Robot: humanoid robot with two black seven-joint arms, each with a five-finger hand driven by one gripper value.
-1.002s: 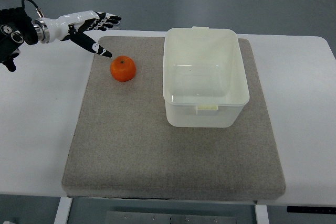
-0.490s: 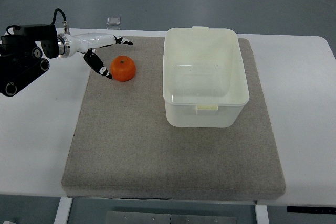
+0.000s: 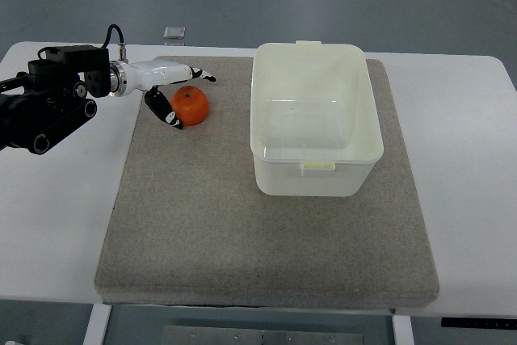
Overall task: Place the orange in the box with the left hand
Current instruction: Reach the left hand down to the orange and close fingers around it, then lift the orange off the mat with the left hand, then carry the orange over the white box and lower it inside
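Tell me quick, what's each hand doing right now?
Left hand: open, fingers spread around the orange, not gripping it yet.
Right hand: not in view.

Single top view, steep downward angle, taken from the robot's own side of the work. Far table edge runs along the upper frame, with floor beyond; near edge and table frame show at the bottom. Distance: moderate, taking in almost the full white table (image 3: 468, 159), the whole grey mat (image 3: 242, 240) and the box (image 3: 317, 119). Left arm enters from the picture's left edge, with the left hand (image 3: 174, 90) in the upper left. No second view; no overlap to record.
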